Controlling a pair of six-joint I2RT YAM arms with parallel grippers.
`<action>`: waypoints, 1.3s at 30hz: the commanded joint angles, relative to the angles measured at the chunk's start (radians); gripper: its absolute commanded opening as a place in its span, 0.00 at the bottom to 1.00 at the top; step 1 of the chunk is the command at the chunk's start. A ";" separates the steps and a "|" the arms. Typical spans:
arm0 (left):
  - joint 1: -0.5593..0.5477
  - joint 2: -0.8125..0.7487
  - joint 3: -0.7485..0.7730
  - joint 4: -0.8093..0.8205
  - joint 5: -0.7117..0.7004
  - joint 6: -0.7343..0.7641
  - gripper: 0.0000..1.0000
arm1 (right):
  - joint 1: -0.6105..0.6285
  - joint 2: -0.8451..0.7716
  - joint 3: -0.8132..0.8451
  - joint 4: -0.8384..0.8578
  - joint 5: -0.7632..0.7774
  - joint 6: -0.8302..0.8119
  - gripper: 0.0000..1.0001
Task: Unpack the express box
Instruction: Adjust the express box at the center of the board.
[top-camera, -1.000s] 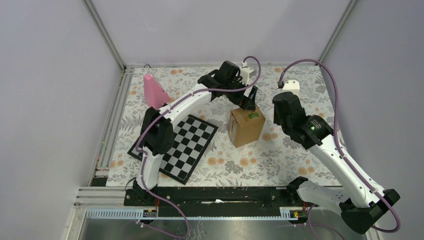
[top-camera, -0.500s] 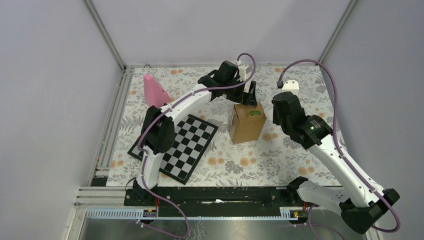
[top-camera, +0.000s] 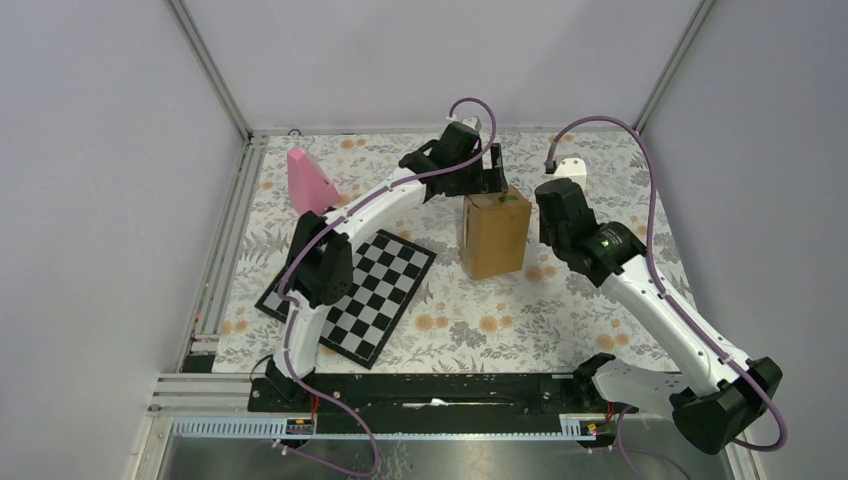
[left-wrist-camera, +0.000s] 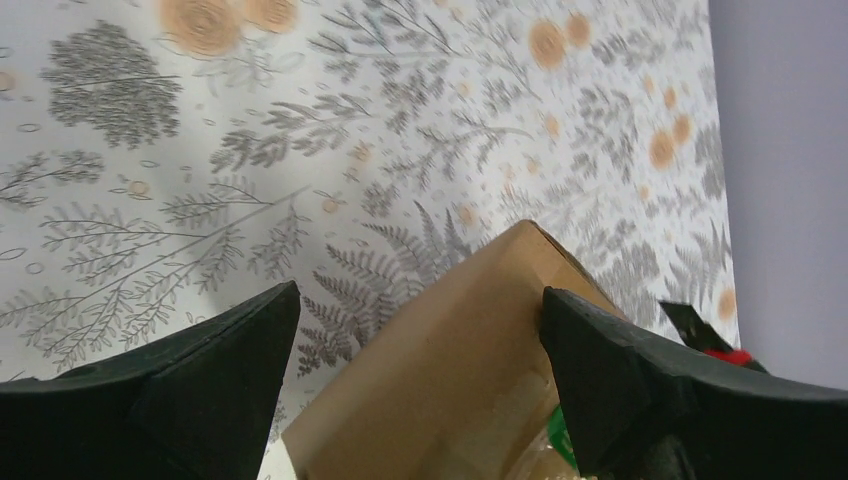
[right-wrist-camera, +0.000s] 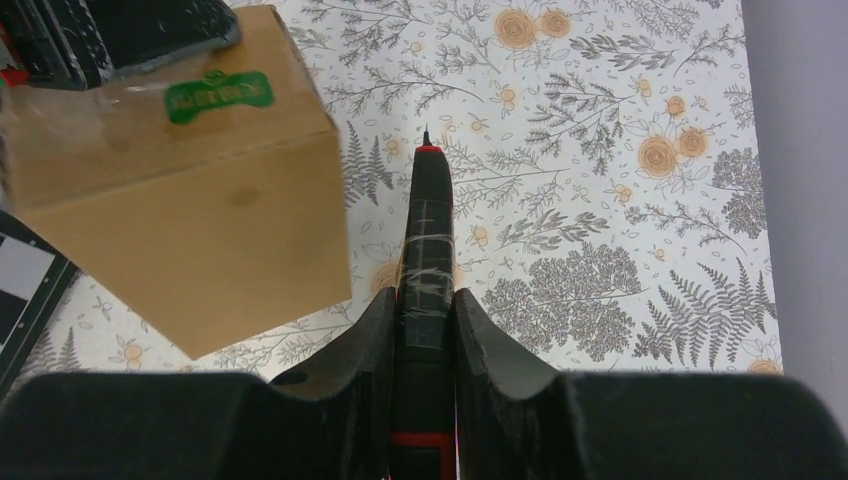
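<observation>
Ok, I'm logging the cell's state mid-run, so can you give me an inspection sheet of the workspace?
Surface: floral cloth lying flat over the table.
Job's things: express box upright, taped shut, green mark on its top face.
Clutter: pink cone at the far left; chessboard by the left arm.
Grippers: left gripper open, straddling the box's top edge; right gripper shut on a black, red-tipped tool, which is beside the box and apart from it.
Cables: purple cables loop above both wrists.
Surroundings: grey walls, metal frame.

Plain grey walls (top-camera: 100, 200) with aluminium corner posts (top-camera: 209, 68) enclose a floral-patterned table (top-camera: 560, 320).
</observation>
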 joint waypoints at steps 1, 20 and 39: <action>-0.012 0.084 0.005 -0.182 -0.193 -0.086 0.99 | -0.045 0.033 0.000 0.120 -0.002 -0.030 0.00; 0.033 -0.061 -0.112 -0.125 -0.356 -0.179 0.99 | -0.091 0.245 0.048 0.292 -0.111 -0.070 0.00; -0.173 -0.079 0.009 -0.118 -0.055 0.587 0.99 | -0.093 -0.133 -0.054 0.160 0.027 0.090 0.00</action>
